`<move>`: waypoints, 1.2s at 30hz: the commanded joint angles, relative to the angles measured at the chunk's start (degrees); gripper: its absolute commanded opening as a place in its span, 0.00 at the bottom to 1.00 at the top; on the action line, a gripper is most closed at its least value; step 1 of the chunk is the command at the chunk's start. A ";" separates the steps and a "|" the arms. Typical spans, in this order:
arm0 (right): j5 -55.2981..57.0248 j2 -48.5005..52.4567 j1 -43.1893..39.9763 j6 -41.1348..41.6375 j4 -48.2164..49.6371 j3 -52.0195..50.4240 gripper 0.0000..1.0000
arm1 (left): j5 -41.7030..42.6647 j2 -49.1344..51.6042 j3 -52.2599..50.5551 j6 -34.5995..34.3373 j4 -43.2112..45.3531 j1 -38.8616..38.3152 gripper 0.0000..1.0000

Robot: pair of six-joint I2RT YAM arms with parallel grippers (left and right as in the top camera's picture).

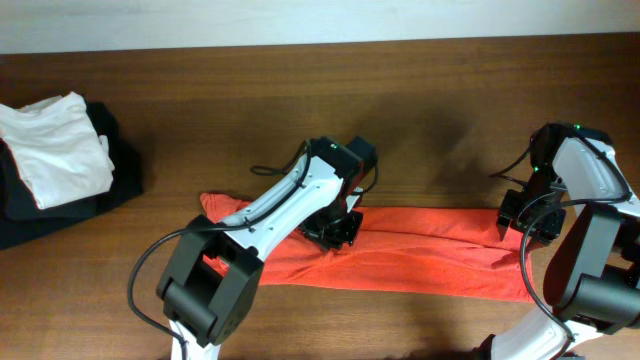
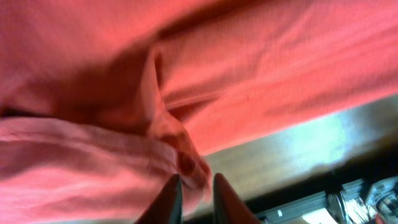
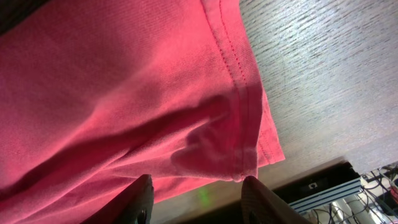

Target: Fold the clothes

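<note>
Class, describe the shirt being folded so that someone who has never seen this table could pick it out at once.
Start at the dark wooden table and look along its near side. The shirt is the long red-orange strip of cloth lying there; the only other clothes, a white garment on a black garment, sit piled at the left.

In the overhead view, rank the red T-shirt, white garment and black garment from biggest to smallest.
1. Red-orange T-shirt.
2. Black garment, likely; it is partly covered and cut off by the frame.
3. White garment lying on it.
</note>
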 commanded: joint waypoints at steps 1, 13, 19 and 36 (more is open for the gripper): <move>-0.11 -1.16 0.22 0.09 -0.52 -0.11 0.50 | -2.78 -1.42 0.63 -0.66 4.02 1.79 0.54; -9.99 -1.64 -11.61 -9.29 4.96 -7.21 0.74 | -6.67 -7.23 0.66 -1.22 1.42 30.53 0.61; -7.08 -1.42 -11.74 -10.45 19.78 -16.96 0.81 | -6.64 -7.23 0.66 -0.17 1.62 32.02 0.62; -11.76 -1.55 19.80 -10.14 -2.16 7.96 0.04 | -3.80 -7.23 0.68 -0.20 2.97 38.84 0.63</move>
